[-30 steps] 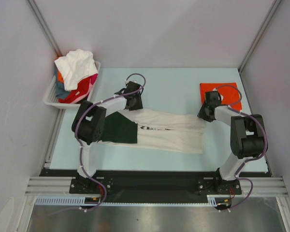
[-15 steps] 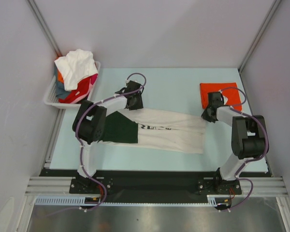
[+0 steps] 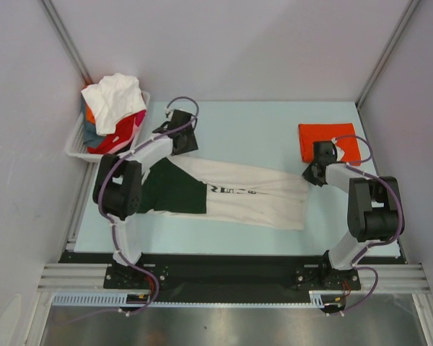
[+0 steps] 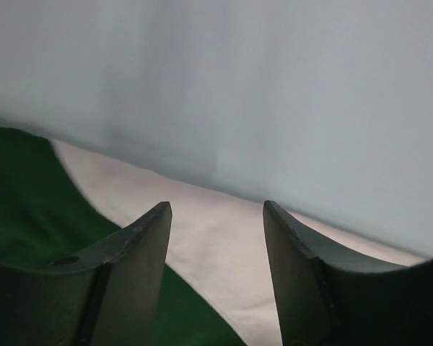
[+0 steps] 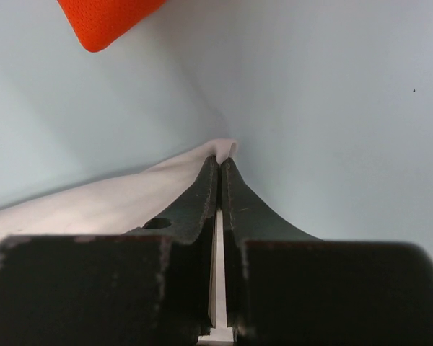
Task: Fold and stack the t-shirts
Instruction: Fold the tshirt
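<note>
Left hand (image 3: 180,141) is up at the collar end of the cream t-shirt (image 3: 252,198), fingers (image 4: 141,238) apart with nothing between them. Cream cloth lies under it and the dark green sleeve (image 4: 22,194) is just to its left. Over to the right hand (image 3: 312,171): its fingers are pressed tight together, with a small pucker of the cream hem pinched at the very tips. From that hand the shirt runs flat across the table (image 3: 252,126) towards the left one. Just beyond the right hand sits the folded orange-red t-shirt (image 3: 344,134), apart from the fingers. Off to the left hand's outer side, a white basket (image 3: 76,142) holds a heap of t-shirts (image 3: 115,101).
</note>
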### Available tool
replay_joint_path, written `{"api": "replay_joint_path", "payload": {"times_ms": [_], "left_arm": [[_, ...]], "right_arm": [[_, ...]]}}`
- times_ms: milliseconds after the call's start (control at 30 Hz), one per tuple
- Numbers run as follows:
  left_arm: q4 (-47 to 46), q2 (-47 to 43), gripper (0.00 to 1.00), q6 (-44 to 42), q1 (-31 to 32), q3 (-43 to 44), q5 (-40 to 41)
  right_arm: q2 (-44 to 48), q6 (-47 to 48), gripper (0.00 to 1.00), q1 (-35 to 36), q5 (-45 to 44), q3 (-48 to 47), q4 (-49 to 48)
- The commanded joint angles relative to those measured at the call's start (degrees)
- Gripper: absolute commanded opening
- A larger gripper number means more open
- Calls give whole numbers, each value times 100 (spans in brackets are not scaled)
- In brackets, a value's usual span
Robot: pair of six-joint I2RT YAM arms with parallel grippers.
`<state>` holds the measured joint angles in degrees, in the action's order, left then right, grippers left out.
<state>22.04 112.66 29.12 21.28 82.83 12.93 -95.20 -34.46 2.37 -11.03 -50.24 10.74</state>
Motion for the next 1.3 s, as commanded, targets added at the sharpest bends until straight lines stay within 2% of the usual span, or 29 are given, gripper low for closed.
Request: {"api": "replay_joint_path", "payload": {"times_ms": [0, 300, 733, 900, 967, 1000, 1067, 1100, 1167, 1267], "left_arm": [[318, -298, 59, 199, -684, -74, 535], [1020, 458, 53, 190, -1187, 673, 1238], [1346, 1169, 53, 427, -1205, 1332, 1054], [1478, 1355, 49, 655, -1205, 1500, 852], [1566, 1355, 44, 778, -1214, 1508, 808], [1558, 1338, 35, 814, -1214, 1500, 782], [1549, 1329, 24, 902, -1214, 1464, 755], [1549, 1346, 13, 919, -1214, 1473, 703], [1540, 1390, 0, 928, -1214, 1561, 632], [1479, 1504, 0, 1007, -1205, 1754, 422]], "right_arm": [[71, -114, 0, -79, -119, 181, -116], [151, -123, 0, -79, 57, 251, -266], [291, -131, 0, -79, 171, 278, -336], [344, -123, 0, -79, 153, 304, -310], [388, -131, 0, -79, 145, 322, -301], [405, -131, 0, -88, 145, 330, -301], [441, -131, 0, -88, 153, 348, -301], [449, -131, 0, -96, 162, 365, -310], [476, -158, 0, -88, 180, 374, -301], [528, -271, 0, -105, 162, 480, -310]]}}
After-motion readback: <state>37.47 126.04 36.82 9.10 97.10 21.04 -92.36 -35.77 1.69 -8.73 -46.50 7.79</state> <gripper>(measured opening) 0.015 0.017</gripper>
